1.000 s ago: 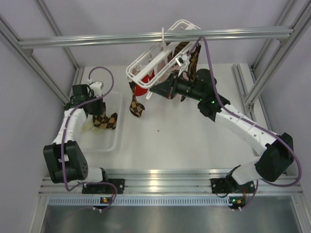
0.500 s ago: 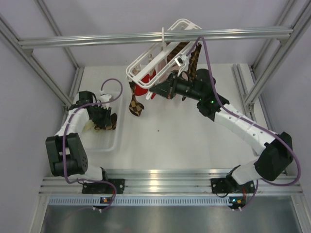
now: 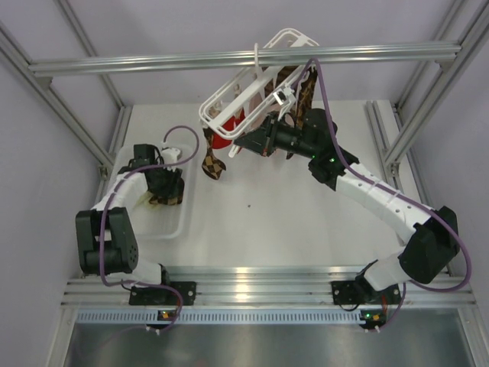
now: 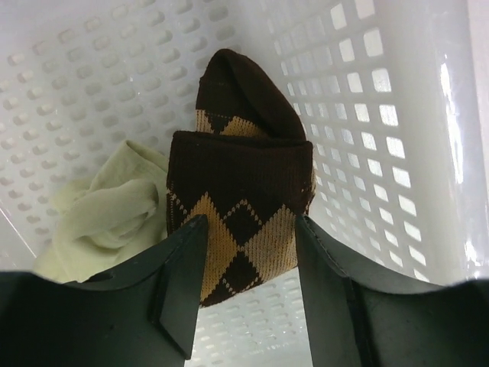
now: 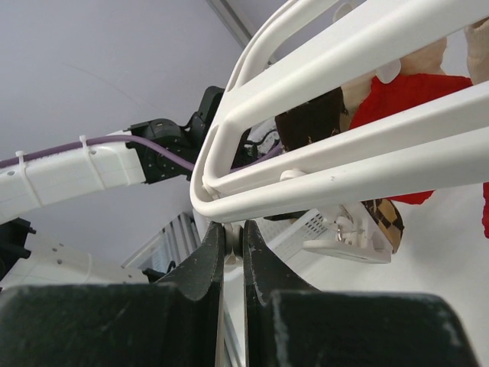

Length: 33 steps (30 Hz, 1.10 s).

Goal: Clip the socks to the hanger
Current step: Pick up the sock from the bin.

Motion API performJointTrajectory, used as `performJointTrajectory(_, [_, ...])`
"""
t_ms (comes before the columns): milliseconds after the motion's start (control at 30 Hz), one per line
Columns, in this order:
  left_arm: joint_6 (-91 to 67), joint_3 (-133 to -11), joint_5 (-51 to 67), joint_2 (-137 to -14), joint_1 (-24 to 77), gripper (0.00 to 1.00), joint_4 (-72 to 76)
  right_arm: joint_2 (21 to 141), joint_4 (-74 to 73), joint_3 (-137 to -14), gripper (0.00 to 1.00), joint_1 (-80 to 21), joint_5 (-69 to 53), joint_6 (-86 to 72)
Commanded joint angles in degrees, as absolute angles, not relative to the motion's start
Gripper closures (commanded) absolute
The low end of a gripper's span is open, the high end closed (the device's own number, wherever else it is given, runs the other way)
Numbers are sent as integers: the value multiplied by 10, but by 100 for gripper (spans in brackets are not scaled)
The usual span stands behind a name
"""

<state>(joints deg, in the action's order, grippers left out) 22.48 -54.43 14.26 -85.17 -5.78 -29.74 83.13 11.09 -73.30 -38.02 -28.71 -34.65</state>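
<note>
Right wrist, right pincer (image 5: 232, 234) raised, clamped on hanger (image 5: 344, 180)

The top external camera looked steeply down from above and behind the arm bases. It stood far enough off to take in the whole pale table (image 3: 290, 222), and the white plastic open-frame hanger (image 3: 229, 90) hung at upper middle. The right wrist camera sat just beneath that hanger, looking about level along the right gripper (image 5: 231, 229), with the rails filling its view. The left wrist camera sat well left of the hanger, inside the white perforated plastic basket (image 4: 114, 76). It faced past the left gripper (image 4: 250, 222) at a folded brown-and-tan diamond-check sock (image 4: 241, 176) from very near. The overhead view shared the hanger with the right wrist view, and the basket and sock with the left.
</note>
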Motion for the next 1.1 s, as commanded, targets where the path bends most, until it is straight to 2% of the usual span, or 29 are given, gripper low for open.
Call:
performJointTrajectory(0, [216,-543,100,-866,-35,46,-249,838,127,-766,100,-381,-282,-343])
performJointTrajectory(100, [212,-551,76,-893,-31,47,-251,838,126,-766,100,-381,-281,-340])
performJointTrajectory(267, [192,-559,68,-909,-30,90,-259,838,124,-767,100,-381,-280,-335])
performJointTrajectory(367, [178,-564,74,-898,-31,100,-272,838,127,-766,100,-381,-280,-335])
performJointTrajectory(800, [172,-600,144,-710,-33,100,-359,825,138,-754,100,-379,-282,-335])
performJointTrajectory(1067, [214,-618,295,-590,-33,100,-359,820,151,-753,100,-379,-279,-344])
